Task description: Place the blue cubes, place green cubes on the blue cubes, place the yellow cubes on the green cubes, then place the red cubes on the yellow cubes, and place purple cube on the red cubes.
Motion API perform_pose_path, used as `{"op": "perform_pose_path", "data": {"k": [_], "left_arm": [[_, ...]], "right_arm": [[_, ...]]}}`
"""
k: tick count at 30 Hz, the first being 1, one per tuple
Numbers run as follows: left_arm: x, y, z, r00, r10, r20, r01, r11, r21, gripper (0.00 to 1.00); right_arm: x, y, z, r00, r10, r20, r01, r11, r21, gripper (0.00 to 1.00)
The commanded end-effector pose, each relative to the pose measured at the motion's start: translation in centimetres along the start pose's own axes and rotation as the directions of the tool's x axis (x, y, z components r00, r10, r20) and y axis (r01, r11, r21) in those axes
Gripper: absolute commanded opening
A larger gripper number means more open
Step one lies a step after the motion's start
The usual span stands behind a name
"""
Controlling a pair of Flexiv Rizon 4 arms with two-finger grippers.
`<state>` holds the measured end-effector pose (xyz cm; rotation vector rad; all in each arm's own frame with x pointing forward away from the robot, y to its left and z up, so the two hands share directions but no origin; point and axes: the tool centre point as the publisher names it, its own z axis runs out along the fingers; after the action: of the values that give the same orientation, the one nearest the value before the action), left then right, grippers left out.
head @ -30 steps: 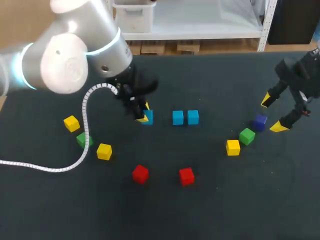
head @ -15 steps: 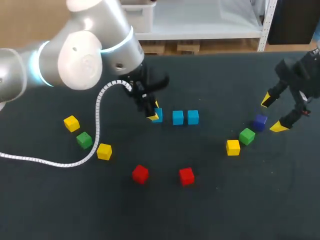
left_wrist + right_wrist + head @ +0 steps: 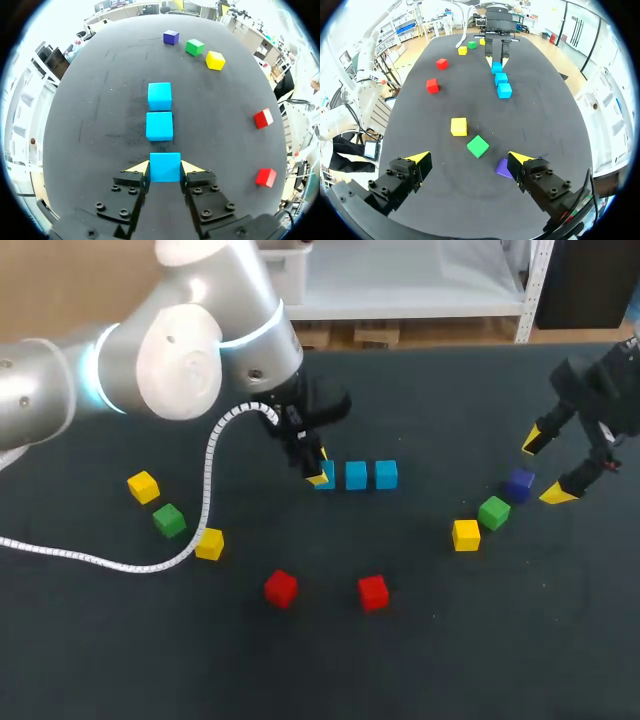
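Blue cube point(image 3: 165, 166) clamped between the yellow tips of the left gripper point(image 3: 319, 468), just above frame centre. It is the left end of a row with a second blue cube point(image 3: 356, 476) and a third blue cube point(image 3: 386, 474). Right gripper point(image 3: 543, 470) at the right edge, fingers wide apart, near the purple cube point(image 3: 518, 483), green cube point(image 3: 493, 512) and yellow cube point(image 3: 466, 535); two red cubes point(image 3: 281, 588) lower centre.
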<state>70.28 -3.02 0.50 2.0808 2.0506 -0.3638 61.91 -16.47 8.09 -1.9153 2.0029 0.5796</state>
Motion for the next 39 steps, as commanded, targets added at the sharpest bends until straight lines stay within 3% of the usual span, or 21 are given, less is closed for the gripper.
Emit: {"op": "perform_pose_path", "data": {"k": [1,39], "left_arm": [[-0.13,0.44,0.24,1.0,-0.001,-0.007,0.001,1.0,0.007,0.0],[-0.31,0.58,0.74,1.0,-0.002,-0.01,0.003,1.0,0.008,0.0]], "right_arm": [[0.03,-0.03,0.04,1.0,-0.001,0.002,0.001,1.0,0.0,1.0],[0.03,-0.03,0.04,1.0,-0.001,0.002,0.001,1.0,0.0,1.0]]}}
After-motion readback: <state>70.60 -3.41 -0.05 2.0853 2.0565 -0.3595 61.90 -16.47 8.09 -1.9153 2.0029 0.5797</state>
